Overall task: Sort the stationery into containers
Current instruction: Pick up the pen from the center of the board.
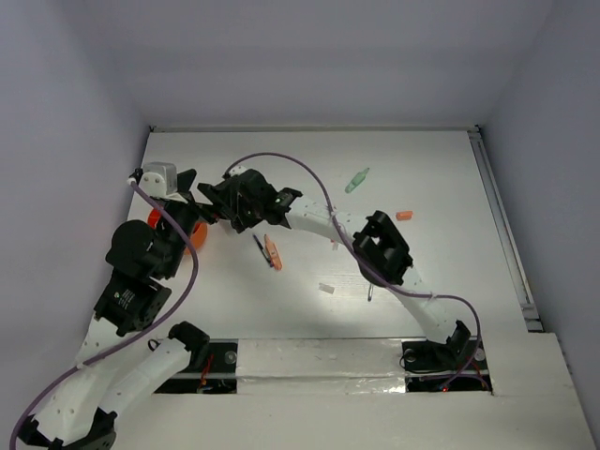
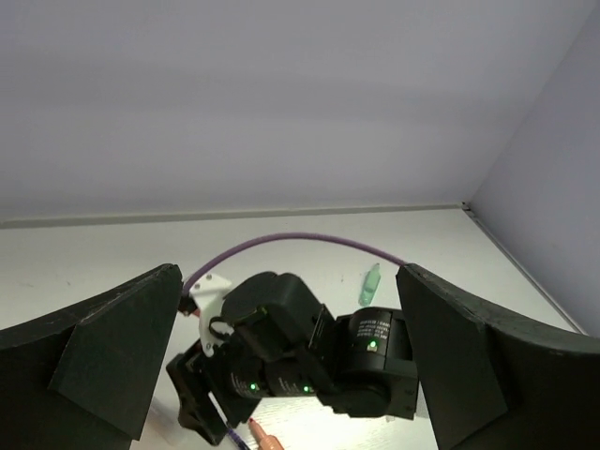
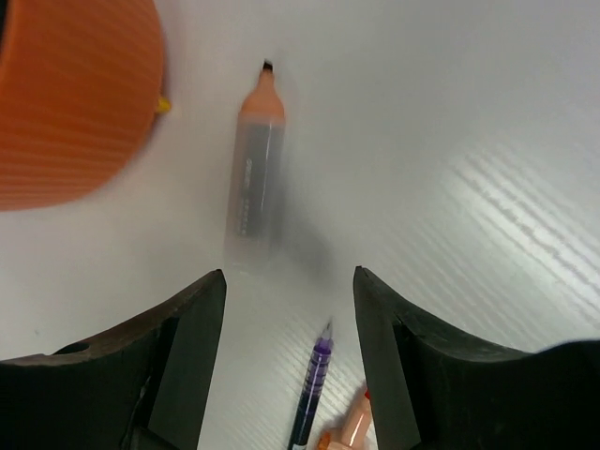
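In the right wrist view a marker (image 3: 255,169) with an orange tip and a pale grey barrel lies on the white table, blurred at its near end. It is just ahead of my right gripper (image 3: 291,277), which is open and holds nothing. The ribbed orange pot (image 3: 75,94) stands to the marker's left. A purple pen (image 3: 314,389) and a peach-orange marker (image 3: 347,427) lie under the jaws. From above, my right gripper (image 1: 225,208) hovers beside the pot (image 1: 194,236). My left gripper (image 1: 194,197) is held high above the table; its fingers stand wide open in its own view (image 2: 289,277).
A green-capped marker (image 1: 356,180) lies far back, also in the left wrist view (image 2: 372,281). An orange bit (image 1: 404,216) and a white bit (image 1: 326,289) lie to the right. The dark pen (image 1: 261,248) and orange marker (image 1: 273,251) lie mid-table. A purple cable (image 1: 309,173) loops over.
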You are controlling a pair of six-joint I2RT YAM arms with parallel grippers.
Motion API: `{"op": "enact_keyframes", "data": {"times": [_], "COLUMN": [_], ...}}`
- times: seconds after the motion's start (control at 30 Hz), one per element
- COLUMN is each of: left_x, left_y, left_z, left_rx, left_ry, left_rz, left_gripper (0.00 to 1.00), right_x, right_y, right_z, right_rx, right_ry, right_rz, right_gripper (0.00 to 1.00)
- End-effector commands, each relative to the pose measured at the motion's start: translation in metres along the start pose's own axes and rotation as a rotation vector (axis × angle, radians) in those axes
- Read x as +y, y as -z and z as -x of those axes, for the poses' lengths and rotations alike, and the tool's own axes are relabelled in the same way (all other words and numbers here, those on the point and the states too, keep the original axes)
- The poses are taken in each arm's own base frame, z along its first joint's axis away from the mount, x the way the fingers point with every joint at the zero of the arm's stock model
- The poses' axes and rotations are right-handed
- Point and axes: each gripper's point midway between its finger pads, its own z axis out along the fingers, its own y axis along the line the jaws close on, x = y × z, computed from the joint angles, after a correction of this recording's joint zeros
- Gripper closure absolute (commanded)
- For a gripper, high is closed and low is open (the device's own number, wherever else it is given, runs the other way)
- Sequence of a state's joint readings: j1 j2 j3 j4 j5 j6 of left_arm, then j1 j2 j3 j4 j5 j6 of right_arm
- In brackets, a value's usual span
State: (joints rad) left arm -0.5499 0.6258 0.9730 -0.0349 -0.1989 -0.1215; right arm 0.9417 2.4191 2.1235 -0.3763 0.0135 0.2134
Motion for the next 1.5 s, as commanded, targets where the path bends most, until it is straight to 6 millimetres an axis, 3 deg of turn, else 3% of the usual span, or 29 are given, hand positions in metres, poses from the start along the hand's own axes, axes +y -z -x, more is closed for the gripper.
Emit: {"op": "enact_keyframes", "data": {"times": [0.0, 0.3, 0.53, 0.8, 0.9, 0.93, 1.0, 1.07, 1.1, 1.13, 1.2, 1.3, 1.37, 1.4, 1.47], "left_x": [0.003, 0.016, 0.024, 0.031, 0.028, 0.027, 0.026, 0.026, 0.028, 0.028, 0.028, 0.029, 0.029, 0.028, 0.027], "left_y": [-0.009, -0.019, -0.021, -0.022, -0.022, -0.022, -0.022, -0.022, -0.023, -0.022, -0.022, -0.022, -0.023, -0.023, -0.023], "left_z": [0.002, -0.007, -0.008, -0.006, -0.007, -0.007, -0.006, -0.007, -0.006, -0.005, -0.005, -0.004, -0.005, -0.005, -0.005], "left_rx": [-0.018, 0.02, 0.027, 0.017, 0.018, 0.018, 0.015, 0.018, 0.015, 0.014, 0.014, 0.012, 0.015, 0.014, 0.015], "left_ry": [0.012, 0.042, 0.056, 0.062, 0.068, 0.068, 0.07, 0.073, 0.073, 0.076, 0.081, 0.081, 0.085, 0.085, 0.092], "left_rz": [0.024, 0.07, 0.097, 0.109, 0.092, 0.085, 0.078, 0.076, 0.086, 0.086, 0.084, 0.085, 0.085, 0.081, 0.078], "left_gripper": [0.01, 0.01, 0.01, 0.01, 0.04, 0.07, 0.15, 0.27, 0.28, 0.29, 0.29, 0.23, 0.23, 0.23, 0.23], "right_x": [0.016, 0.018, 0.029, 0.027, 0.023, 0.028, 0.017, 0.019, 0.017, 0.016, 0.014, 0.017, 0.025, 0.025, 0.03], "right_y": [0.011, -0.01, -0.025, -0.036, -0.04, -0.04, -0.042, -0.044, -0.045, -0.046, -0.047, -0.046, -0.038, -0.037, -0.022], "right_z": [0.008, -0.022, -0.029, -0.034, -0.039, -0.042, -0.044, -0.05, -0.052, -0.054, -0.056, -0.049, -0.022, -0.025, 0.005], "right_rx": [0.028, 0.094, 0.096, 0.095, 0.104, 0.109, 0.106, 0.115, 0.118, 0.122, 0.121, 0.081, -0.011, -0.013, -0.102], "right_ry": [0.035, 0.035, 0.055, 0.079, 0.091, 0.101, 0.133, 0.165, 0.169, 0.169, 0.162, 0.129, 0.083, 0.069, 0.03], "right_rz": [0.056, 0.06, 0.076, 0.048, 0.033, 0.04, -0.01, -0.018, -0.028, -0.03, -0.04, -0.036, -0.019, -0.02, -0.016], "right_gripper": [0.37, 0.31, 0.32, 0.36, 0.43, 0.48, 0.51, 0.55, 0.58, 0.68, 0.79, 0.92, 0.98, 1.0, 1.0]}}
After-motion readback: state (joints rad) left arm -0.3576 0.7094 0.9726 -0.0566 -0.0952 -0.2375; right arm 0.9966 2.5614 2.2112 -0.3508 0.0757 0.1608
